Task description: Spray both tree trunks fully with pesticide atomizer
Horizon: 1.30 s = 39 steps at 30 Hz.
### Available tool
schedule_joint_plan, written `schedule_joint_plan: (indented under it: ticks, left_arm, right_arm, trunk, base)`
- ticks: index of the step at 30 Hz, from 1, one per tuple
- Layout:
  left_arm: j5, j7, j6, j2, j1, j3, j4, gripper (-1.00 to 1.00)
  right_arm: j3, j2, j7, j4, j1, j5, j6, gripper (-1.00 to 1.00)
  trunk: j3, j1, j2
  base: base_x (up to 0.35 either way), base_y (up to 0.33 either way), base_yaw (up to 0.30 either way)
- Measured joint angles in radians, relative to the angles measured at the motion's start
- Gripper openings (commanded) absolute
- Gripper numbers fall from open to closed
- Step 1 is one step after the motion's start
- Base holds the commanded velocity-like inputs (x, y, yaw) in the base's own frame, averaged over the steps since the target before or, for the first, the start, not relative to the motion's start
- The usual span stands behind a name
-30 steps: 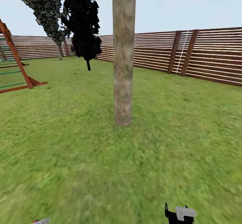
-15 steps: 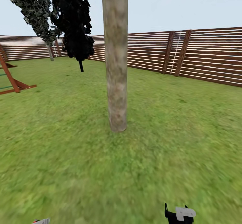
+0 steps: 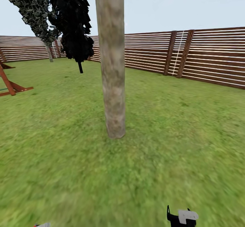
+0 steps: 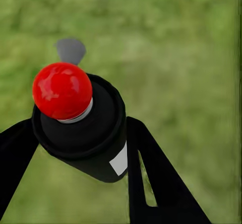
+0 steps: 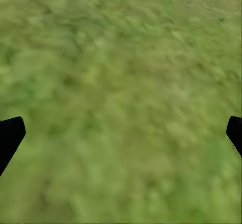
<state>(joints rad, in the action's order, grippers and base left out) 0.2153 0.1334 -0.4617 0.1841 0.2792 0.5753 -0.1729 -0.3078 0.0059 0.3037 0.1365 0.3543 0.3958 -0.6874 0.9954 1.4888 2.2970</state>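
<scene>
The thick mottled grey-brown tree trunk (image 3: 112, 63) rises from the blurry green grass lawn (image 3: 177, 145) at about 12 o'clock from the robot, with a second tree of dark blocky foliage (image 3: 73, 22) towards 11 o'clock before the brown horizontal-slat wooden fence (image 3: 211, 55). In the left wrist view, the left gripper (image 4: 80, 148) has its black fingers (image 4: 151, 178) clamped on the dark pesticide atomizer with a red round cap (image 4: 80, 123). The right gripper (image 5: 121, 133) hangs over grass, fingertips wide apart.
</scene>
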Motion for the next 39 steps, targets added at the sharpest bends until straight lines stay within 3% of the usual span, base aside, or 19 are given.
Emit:
schedule_joint_plan:
  ticks: [16, 18, 20, 21, 22, 24, 25, 26, 27, 29, 30, 32, 34, 36, 39]
  left_arm:
    - [0.005, 0.010, 0.002, 0.001, 0.003, -0.007, -0.017, -1.00]
    - [0.009, 0.011, 0.002, 0.007, 0.008, -0.032, -0.025, -1.00]
    - [0.068, 0.015, 0.008, 0.012, 0.014, -0.123, -0.078, -1.00]
    - [0.128, 0.030, 0.011, 0.015, 0.024, -0.179, -0.117, -1.00]
    - [0.160, 0.047, 0.013, 0.015, 0.032, -0.200, -0.132, -1.00]
    - [0.260, 0.155, 0.016, 0.025, 0.070, -0.232, -0.157, -1.00]
    - [0.322, 0.269, 0.020, 0.041, 0.100, -0.238, -0.162, -1.00]
    - [0.377, 0.435, 0.030, 0.056, 0.139, -0.241, -0.165, -1.00]
    - [0.403, 0.570, 0.047, 0.062, 0.171, -0.241, -0.167, -1.00]
    - [0.445, 0.730, 0.077, 0.066, 0.214, -0.242, -0.168, -1.00]
    - [0.511, 0.837, 0.099, 0.066, 0.254, -0.241, -0.169, -1.00]
    - [0.648, 0.937, 0.130, 0.061, 0.302, -0.242, -0.169, -1.00]
    - [0.747, 0.970, 0.174, 0.054, 0.323, -0.241, -0.169, -1.00]
    - [0.785, 0.981, 0.206, 0.051, 0.330, -0.241, -0.169, -1.00]
    - [0.792, 0.982, 0.214, 0.050, 0.330, -0.240, -0.169, -1.00]
  right_arm:
    - [0.000, 0.000, -0.002, 0.005, 0.000, 0.002, 0.001, 1.00]
    - [0.000, -0.006, -0.004, 0.035, 0.000, 0.035, 0.003, 1.00]
    - [-0.001, -0.006, -0.007, 0.155, 0.001, 0.220, 0.091, 1.00]
    - [-0.001, -0.003, -0.047, 0.192, 0.014, 0.287, 0.160, 1.00]
    - [-0.001, -0.002, -0.089, 0.202, 0.028, 0.306, 0.184, 1.00]
    - [-0.001, -0.001, -0.295, 0.214, 0.096, 0.331, 0.215, 1.00]
    - [-0.001, -0.002, -0.432, 0.218, 0.135, 0.340, 0.228, 1.00]
    - [-0.001, -0.002, -0.563, 0.220, 0.175, 0.368, 0.264, 1.00]
    - [-0.001, -0.003, -0.657, 0.225, 0.202, 0.417, 0.294, 1.00]
    - [-0.002, -0.001, -0.776, 0.243, 0.226, 0.490, 0.311, 1.00]
    - [-0.002, 0.000, -0.859, 0.258, 0.236, 0.520, 0.316, 1.00]
    - [-0.001, 0.005, -0.957, 0.270, 0.246, 0.536, 0.318, 1.00]
    - [-0.002, 0.016, -1.038, 0.280, 0.252, 0.540, 0.319, 1.00]
    - [-0.001, 0.026, -1.079, 0.282, 0.254, 0.541, 0.319, 1.00]
    - [-0.001, 0.037, -1.086, 0.279, 0.255, 0.541, 0.319, 1.00]
  trunk:
    - [0.000, 0.000, 0.000]
    - [0.000, 0.000, 0.000]
    - [0.000, 0.000, 0.000]
    - [0.000, 0.000, 0.000]
    - [0.000, 0.000, 0.000]
    - [0.000, 0.000, 0.000]
    - [0.000, 0.000, 0.000]
    - [0.000, 0.000, 0.000]
    - [0.000, 0.000, 0.000]
    - [0.000, 0.000, 0.000]
    - [0.000, 0.000, 0.000]
    - [0.000, 0.000, 0.000]
    - [0.000, 0.000, 0.000]
    - [0.000, 0.000, 0.000]
    - [0.000, 0.000, 0.000]
  base:
    - [0.254, -0.158, 0.000]
    - [0.040, -0.025, 0.000]
    - [0.008, -0.005, 0.000]
    - [0.003, -0.002, 0.000]
    - [0.002, -0.001, 0.000]
    - [0.000, 0.000, 0.000]
    - [0.000, 0.000, 0.000]
    - [0.000, 0.000, 0.000]
    - [0.000, 0.000, 0.000]
    - [0.000, 0.000, 0.000]
    - [0.000, 0.000, 0.000]
    - [0.000, 0.000, 0.000]
    - [0.000, 0.000, 0.000]
    - [0.000, 0.000, 0.000]
    - [0.000, 0.000, 0.000]
